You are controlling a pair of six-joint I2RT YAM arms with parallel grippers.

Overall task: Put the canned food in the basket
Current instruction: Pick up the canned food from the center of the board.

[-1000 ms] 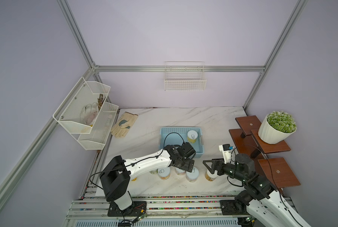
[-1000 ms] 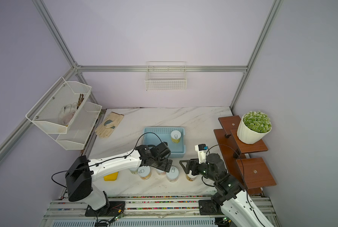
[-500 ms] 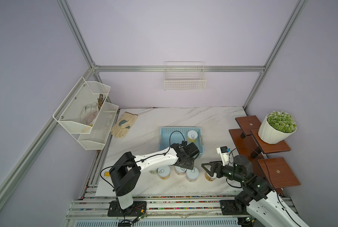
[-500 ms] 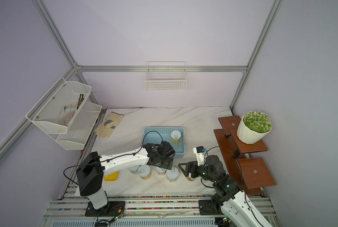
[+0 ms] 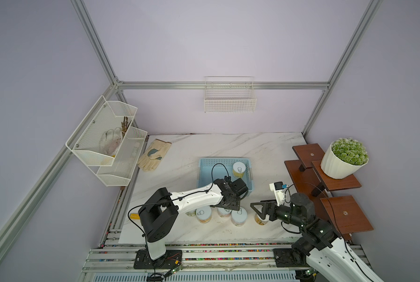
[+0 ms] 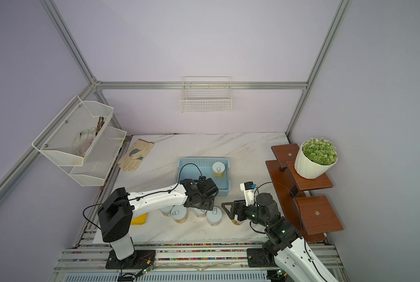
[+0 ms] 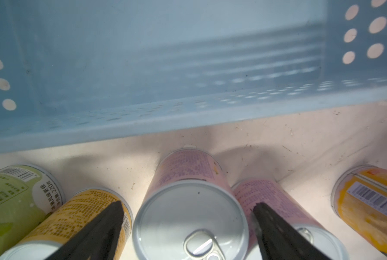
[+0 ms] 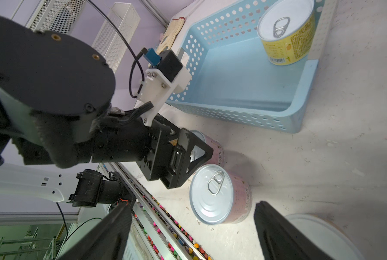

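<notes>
The left arm (image 5: 194, 196) stretches low toward two o'clock, its wrist bent over. The left gripper (image 7: 186, 204) points downward, jaws parted. The right arm (image 5: 311, 227) rises from five o'clock. The right gripper (image 5: 256, 210) aims toward nine o'clock, jaws spread wide, seemingly tilted slightly down.

Both top views were evenly lit by soft overhead light, w/ no glare. Shadows on the marble table (image 5: 265, 151) were faint, darker only under the 2 arms. In the left wrist view the basket (image 7: 188, 121) wall was hazy & out of focus, the pink can (image 7: 190, 216) lid sharp, w/ a bright patch on the marble behind it. We saw the fingers (image 7: 98, 234) of the left gripper (image 7: 187, 203) as blurred dark shapes. The right wrist pic was crisp mid-frame, w/ right gripper (image 8: 191, 203) fingers (image 8: 284, 236) soft & corners stretched.
</notes>
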